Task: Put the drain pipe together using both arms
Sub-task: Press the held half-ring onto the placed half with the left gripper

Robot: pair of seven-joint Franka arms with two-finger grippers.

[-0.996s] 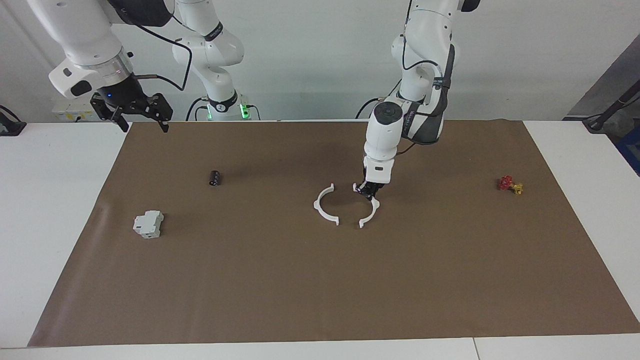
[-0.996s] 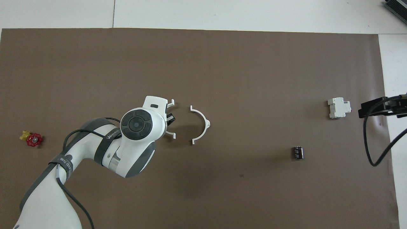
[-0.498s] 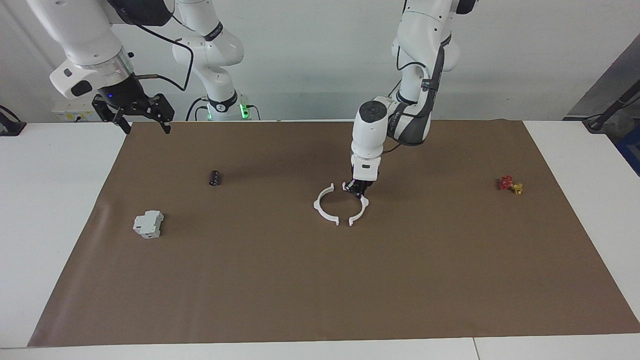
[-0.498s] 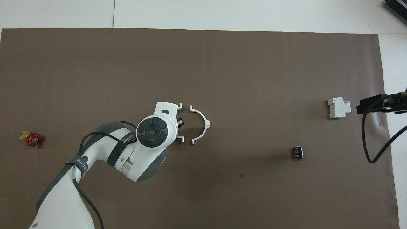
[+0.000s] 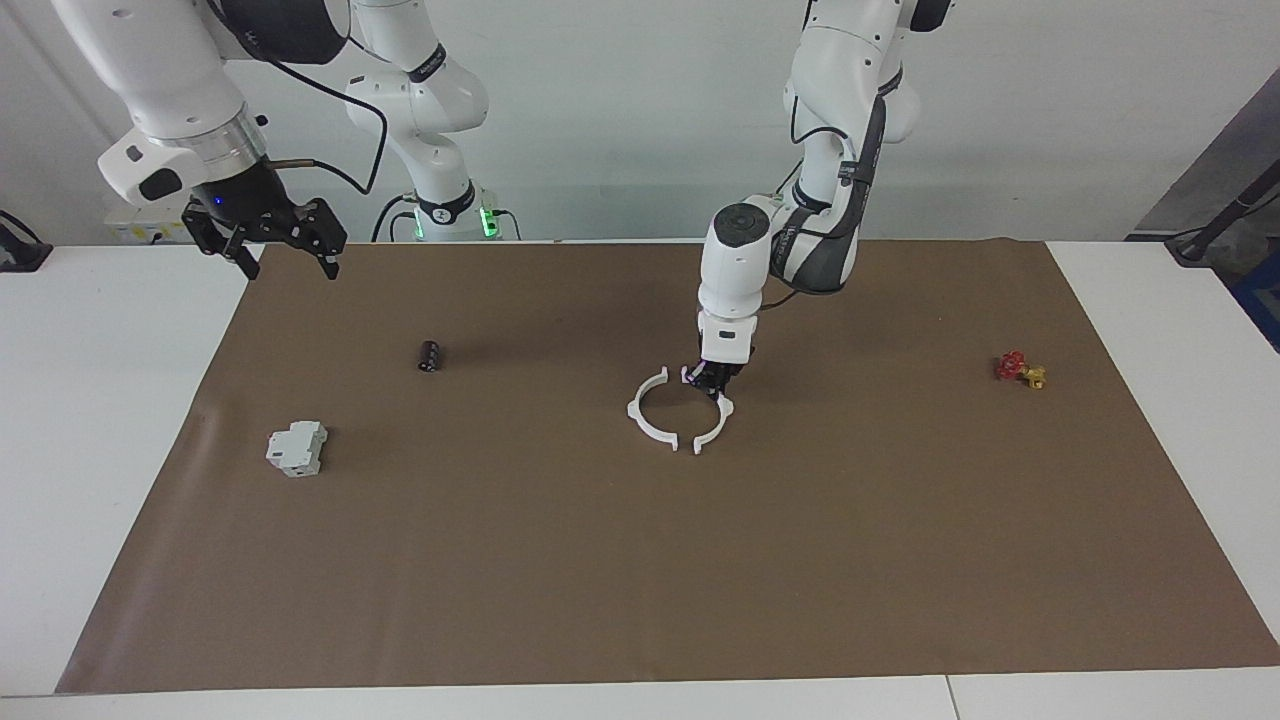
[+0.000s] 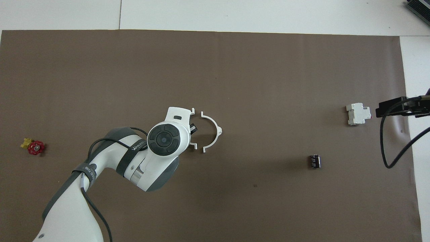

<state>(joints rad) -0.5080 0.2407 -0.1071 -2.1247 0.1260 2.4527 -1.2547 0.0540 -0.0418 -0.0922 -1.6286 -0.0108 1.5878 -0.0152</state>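
We have the left gripper (image 5: 708,381) at frame centre with jaws clamped on one half-ring (image 5: 712,417), its ends just short of the other half-ring (image 5: 648,410) lying on the surface; the ring is not yet joined; the right gripper (image 5: 265,232) waits at upper left, jaws spread and empty.

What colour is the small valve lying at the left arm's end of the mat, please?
The valve is red and yellow, clearest in the overhead view.

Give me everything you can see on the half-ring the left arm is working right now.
The held half-ring is a thin white arc, plastic by its look, with small outward tabs at its ends. It sits low at the brown mat near the table's middle, its open side facing the free half-ring. The left end effector is shut on it near its middle. A narrow gap separates the two halves' ends. In the overhead view the arm hides most of it.
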